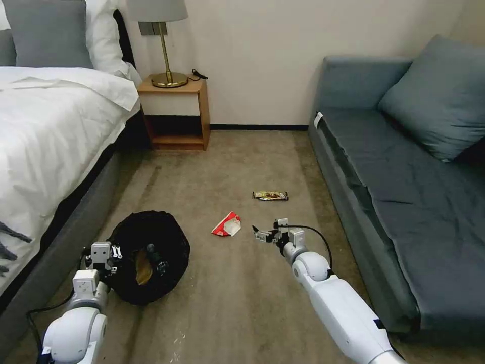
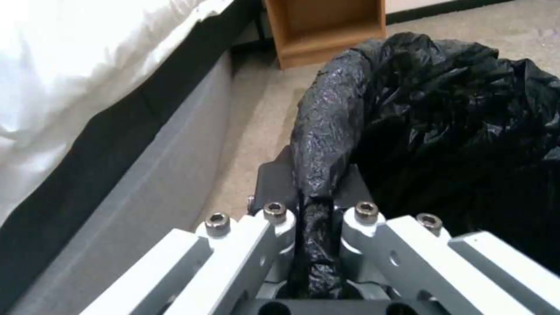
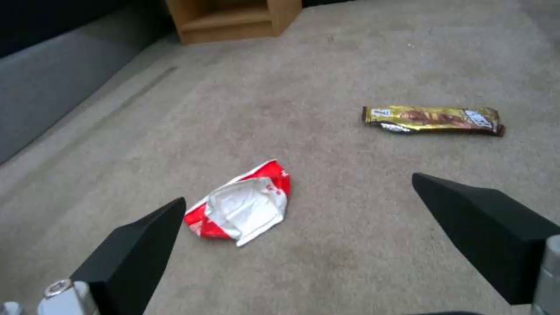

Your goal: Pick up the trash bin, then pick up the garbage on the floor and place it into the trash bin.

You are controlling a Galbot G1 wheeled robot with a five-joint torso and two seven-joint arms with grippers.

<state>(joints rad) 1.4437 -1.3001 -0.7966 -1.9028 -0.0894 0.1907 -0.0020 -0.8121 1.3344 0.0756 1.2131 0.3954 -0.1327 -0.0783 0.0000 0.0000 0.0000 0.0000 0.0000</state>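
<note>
My left gripper (image 2: 318,205) has its fingers clamped on the rim of the trash bin (image 1: 151,255), at seven o'clock held up off the floor beside the bed (image 1: 45,126). My right gripper (image 3: 297,210) hovers, fingers apart, near the red-and-white carton (image 3: 245,208); the snack wrapper (image 3: 435,119) lies at one o'clock of it.

One trash bin (image 1: 151,253) is at lower left, with two litter pieces inside: a brown paper bag (image 1: 143,268) and a bottle (image 1: 156,258). Two pieces lie on the carpet at centre: one red-and-white carton (image 1: 227,224), one gold wrapper (image 1: 271,195).
</note>
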